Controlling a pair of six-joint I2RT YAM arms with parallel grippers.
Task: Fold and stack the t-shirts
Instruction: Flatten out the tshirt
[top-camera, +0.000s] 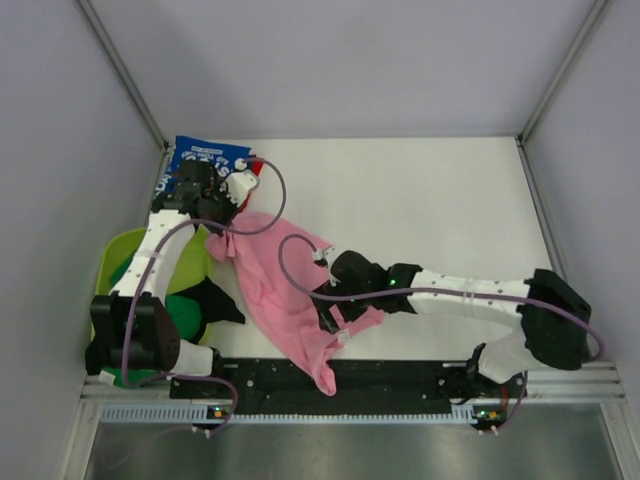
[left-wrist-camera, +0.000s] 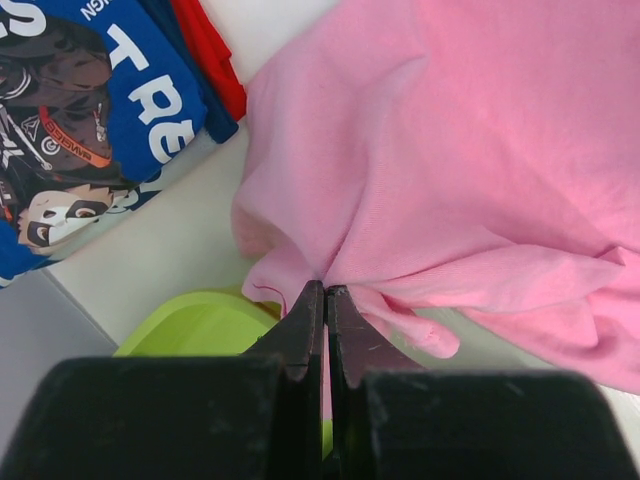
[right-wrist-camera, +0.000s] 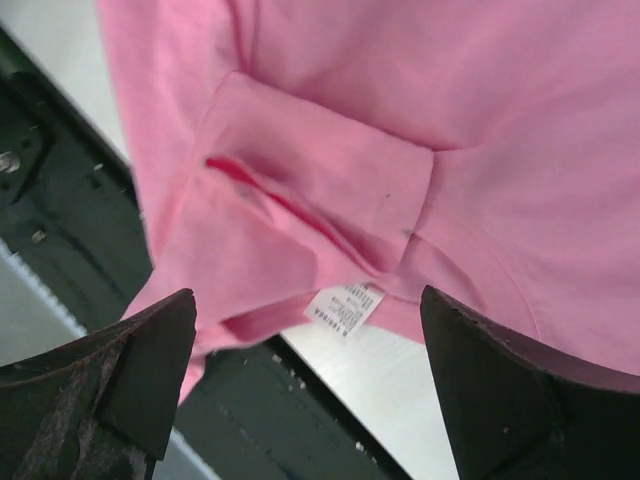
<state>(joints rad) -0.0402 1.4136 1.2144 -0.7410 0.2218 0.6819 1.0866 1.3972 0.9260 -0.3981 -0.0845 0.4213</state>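
Observation:
The pink t-shirt (top-camera: 283, 290) lies crumpled across the table's near left, its lower end hanging over the front rail. My left gripper (top-camera: 222, 212) is shut on its far edge (left-wrist-camera: 330, 270). My right gripper (top-camera: 332, 318) is open and empty just above the shirt's near part, where a white care label (right-wrist-camera: 345, 306) shows. The folded blue printed t-shirt (top-camera: 205, 160) lies at the far left corner with the red t-shirt (top-camera: 258, 167) under it; both show in the left wrist view (left-wrist-camera: 90, 130). Green (top-camera: 185, 310) and black (top-camera: 218, 300) t-shirts sit in the tub.
A lime-green plastic tub (top-camera: 125, 262) stands at the left edge, its rim also in the left wrist view (left-wrist-camera: 200, 325). The black front rail (top-camera: 400, 375) runs along the near edge. Grey enclosure walls surround the white table (top-camera: 430, 210).

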